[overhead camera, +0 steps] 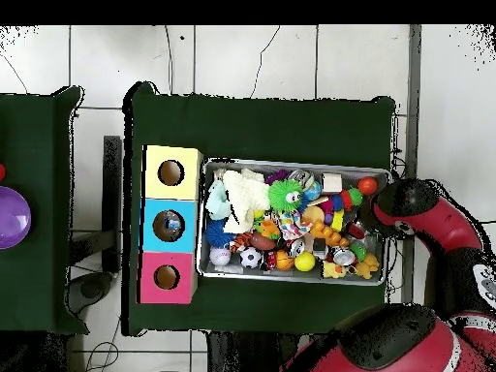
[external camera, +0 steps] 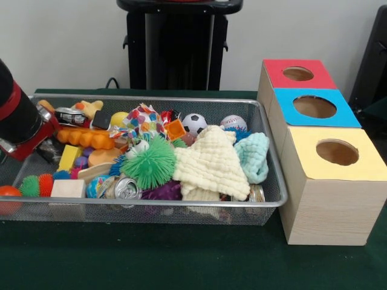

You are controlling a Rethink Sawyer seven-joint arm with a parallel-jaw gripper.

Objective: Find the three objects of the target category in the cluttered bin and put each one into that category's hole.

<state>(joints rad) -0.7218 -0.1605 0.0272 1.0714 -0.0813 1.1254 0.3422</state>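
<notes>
Nearest the front camera is the green table, then the bin, which lies lengthwise along the middle of the table. No bottle can be picked out with certainty in the clutter. Near the bin's front rim lies a silver can, beside a green spiky ball and a cream cloth; a mint cloth fills the end nearest the box. Further back sit a soccer ball, a baseball and an orange block.

Just beside the bin's end stands the wooden box with 3 panels in a row. Its blue-panelled hole is the middle 1, between the yellow hole and the red hole.

At the bin's opposite end, the red and black arm reaches over the rim. Its gripper sits low among the toys there, and whether the fingers are open or closed cannot be told.
</notes>
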